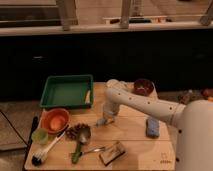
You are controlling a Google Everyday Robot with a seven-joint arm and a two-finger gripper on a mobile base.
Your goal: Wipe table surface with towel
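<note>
hand [104,120] low on table [135,145] | towel [152,127] blue, folded, apart

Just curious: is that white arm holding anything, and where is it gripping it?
That cannot be told. The gripper is down at the table, near the ladle.

- The gripper [102,120] sits low over the middle of the desk [132,150], too blurred and small to make out in detail.
- The robot's white body [195,137] is cut off by the right and bottom edges.
- The desk's front edge runs out of the bottom.
- Small items [200,95] at the right edge are blurred beyond naming.
</note>
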